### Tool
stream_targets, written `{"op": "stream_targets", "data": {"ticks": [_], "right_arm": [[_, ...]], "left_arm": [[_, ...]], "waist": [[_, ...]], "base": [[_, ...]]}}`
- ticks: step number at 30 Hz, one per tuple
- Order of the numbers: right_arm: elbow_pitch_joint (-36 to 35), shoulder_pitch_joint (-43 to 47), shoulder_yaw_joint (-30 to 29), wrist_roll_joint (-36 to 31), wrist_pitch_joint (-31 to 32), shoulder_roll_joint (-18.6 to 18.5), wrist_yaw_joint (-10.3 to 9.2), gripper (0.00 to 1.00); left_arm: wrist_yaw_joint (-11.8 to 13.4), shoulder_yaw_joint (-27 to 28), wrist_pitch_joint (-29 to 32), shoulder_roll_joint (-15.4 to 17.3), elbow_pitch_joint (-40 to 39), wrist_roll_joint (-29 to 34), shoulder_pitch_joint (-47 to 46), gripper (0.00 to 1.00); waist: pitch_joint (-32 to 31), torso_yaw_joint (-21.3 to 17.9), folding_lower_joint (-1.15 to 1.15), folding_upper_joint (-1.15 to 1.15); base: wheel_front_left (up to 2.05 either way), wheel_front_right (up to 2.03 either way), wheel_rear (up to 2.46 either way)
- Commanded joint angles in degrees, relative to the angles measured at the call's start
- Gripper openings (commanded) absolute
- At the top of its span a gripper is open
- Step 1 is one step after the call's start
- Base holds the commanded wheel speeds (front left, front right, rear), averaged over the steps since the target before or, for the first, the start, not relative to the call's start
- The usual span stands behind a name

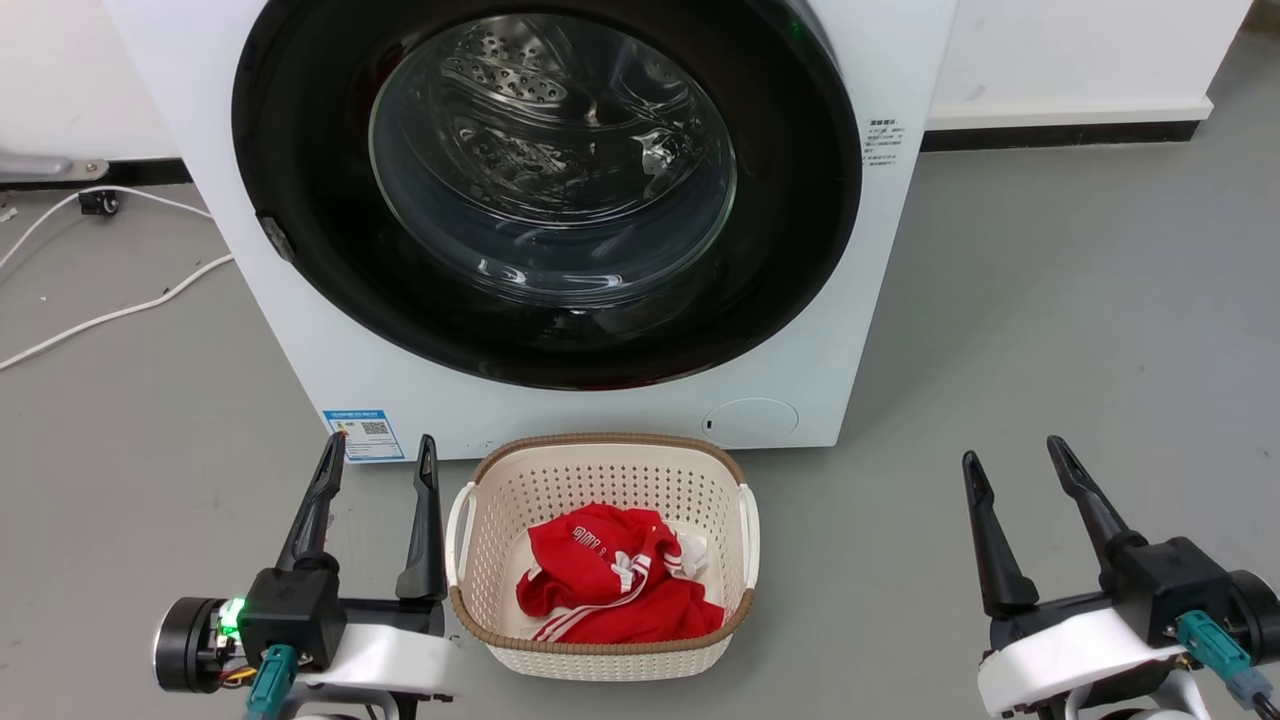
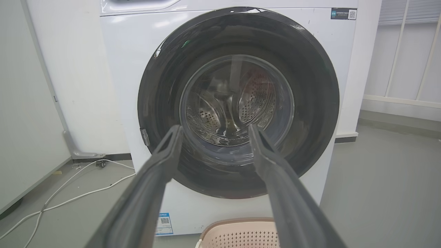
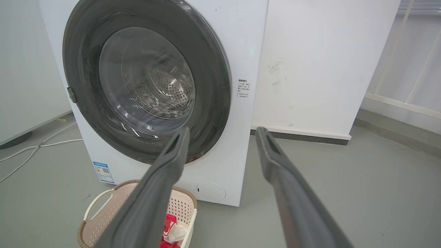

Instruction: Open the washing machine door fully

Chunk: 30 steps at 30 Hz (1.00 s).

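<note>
Both left gripper [image 1: 381, 440] and right gripper [image 1: 1012, 449] gape empty before the washer [image 1: 300, 330]. Its door [image 1: 800, 200] is closed. Grey floor [image 1: 1050, 300], white wall [image 1: 1050, 50] behind.

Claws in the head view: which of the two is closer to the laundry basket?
The left claw: one of its fingers stands right beside the basket, while the right claw sits well apart, with grey floor between.

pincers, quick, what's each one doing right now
Left pincer: open, holding nothing.
Right pincer: open, holding nothing.
</note>
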Motion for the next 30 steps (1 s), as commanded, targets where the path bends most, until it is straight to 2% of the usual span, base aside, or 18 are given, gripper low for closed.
{"op": "stream_targets", "data": {"ticks": [1,14,15,17,18,21,24,30], "right_arm": [[0.04,0.46,0.24,-0.6,-0.4,0.23,-0.02,1.0],[1.17,-0.12,0.27,1.11,-0.71,0.22,-0.02,1.0],[1.28,-0.12,0.19,1.53,-0.69,0.22,-0.02,0.76],[1.41,-0.21,0.2,1.91,-0.72,0.22,-0.02,0.06],[1.51,-0.21,0.25,2.18,-0.69,0.22,-0.02,0.0],[1.79,-0.16,0.28,4.89,-1.16,0.22,-0.02,0.0],[2.71,0.03,0.6,15.87,-2.75,0.21,-0.02,0.0],[5.7,-1.18,2.48,43.13,-6.44,0.2,-0.02,0.0]], "left_arm": [[0.21,0.12,-0.44,0.04,0.1,0.71,0.61,1.0],[0.04,0.51,-0.38,-0.25,1.08,0.07,0.38,1.0],[0.03,0.53,-0.38,-0.27,1.1,0.13,0.37,1.0],[0.03,0.57,-0.38,-0.29,1.12,0.22,0.4,1.0],[0.02,0.59,-0.38,-0.3,1.12,0.24,0.44,1.0],[-0.04,0.62,-0.38,-0.34,1.09,0.18,0.5,1.0],[-0.16,0.62,-0.38,-0.36,1.11,0.21,0.47,1.0],[-0.04,0.73,-0.38,-0.41,1.18,0.02,0.43,1.0]], "waist": [[-0.03,-0.03,0.0,0.0],[0.04,-0.11,0.0,0.0],[0.04,-0.12,0.0,0.0],[0.0,-0.16,0.0,0.0],[-0.01,-0.17,0.0,0.0],[-0.02,-0.2,0.0,0.0],[-0.08,-0.16,0.0,0.0],[-0.25,-0.03,0.0,0.0]], "base": [[0.0,0.0,0.0],[0.0,0.0,0.0],[0.0,0.0,0.0],[0.0,0.0,0.0],[0.0,0.0,0.0],[0.0,0.0,0.0],[0.0,0.0,0.0],[0.0,0.0,0.0]]}}
